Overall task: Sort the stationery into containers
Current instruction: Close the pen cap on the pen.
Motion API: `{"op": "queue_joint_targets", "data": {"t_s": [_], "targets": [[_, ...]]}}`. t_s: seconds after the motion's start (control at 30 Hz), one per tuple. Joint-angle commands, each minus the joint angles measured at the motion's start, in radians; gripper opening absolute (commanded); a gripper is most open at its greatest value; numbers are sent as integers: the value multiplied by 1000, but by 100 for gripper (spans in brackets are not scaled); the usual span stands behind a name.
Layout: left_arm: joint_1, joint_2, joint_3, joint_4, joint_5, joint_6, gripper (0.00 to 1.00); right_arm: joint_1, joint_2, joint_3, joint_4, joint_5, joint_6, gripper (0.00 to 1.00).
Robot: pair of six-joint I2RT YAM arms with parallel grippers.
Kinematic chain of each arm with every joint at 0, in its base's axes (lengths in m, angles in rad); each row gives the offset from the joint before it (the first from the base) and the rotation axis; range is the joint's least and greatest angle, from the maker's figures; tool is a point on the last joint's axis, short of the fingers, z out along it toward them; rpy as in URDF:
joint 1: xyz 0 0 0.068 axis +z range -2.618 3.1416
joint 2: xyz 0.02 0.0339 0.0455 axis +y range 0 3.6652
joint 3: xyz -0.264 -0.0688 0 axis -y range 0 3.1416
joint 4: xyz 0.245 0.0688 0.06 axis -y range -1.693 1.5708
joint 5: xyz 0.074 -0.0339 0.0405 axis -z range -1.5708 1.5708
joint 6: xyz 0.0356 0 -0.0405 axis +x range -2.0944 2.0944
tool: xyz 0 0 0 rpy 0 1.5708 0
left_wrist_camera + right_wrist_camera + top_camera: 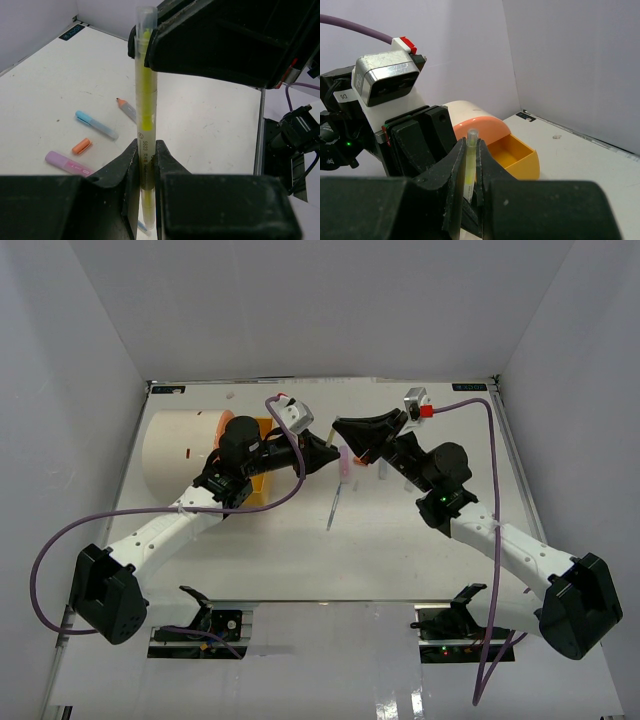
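I work at a white counter (400, 540), and the biggest thing on it is the cream drum (178, 448), which I take as my landmark. It lies with its orange round face turned to the middle of the counter. One orange drawer (515, 152) is pulled out of that face and is open at the top. Just past the drawer, on the side away from the drum, my two end effectors meet above the counter. The left end effector (145, 155) is clamped on a yellow pen (145, 90) with a clear barrel, near one end of it. The right end effector (471, 150) is clamped on the same pen, nearer to the other end. So the pen hangs in the air between both, off the counter and outside the drawer. Farther from the drum than this pen, loose pieces lie on the counter, each apart from the others: a pink marker (67, 162), a light blue marker (95, 124), a grey pen with an orange tip (127, 109) and a short orange piece (81, 146).
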Motion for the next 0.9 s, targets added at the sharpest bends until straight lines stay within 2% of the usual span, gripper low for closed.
{"op": "queue_joint_targets", "data": {"t_s": [0.0, 0.3, 0.47, 0.7, 0.87], "targets": [[-3, -66, 117, 286, -42, 0, 0, 27, 59, -85, -346, -169, -15, 8], [-3, -80, 65, 177, -23, 42, 0, 28, 10, -48, -345, -124, -28, 8], [-3, -99, 3, 128, -28, 48, 0, 27, -32, -31, -346, -91, -42, 12], [-3, -120, -66, 76, -27, 40, 0, 25, -63, -9, -348, -68, -48, 36], [-3, -131, -92, 41, -53, 37, 0, 22, -101, 4, -375, -52, -63, 50]]}}
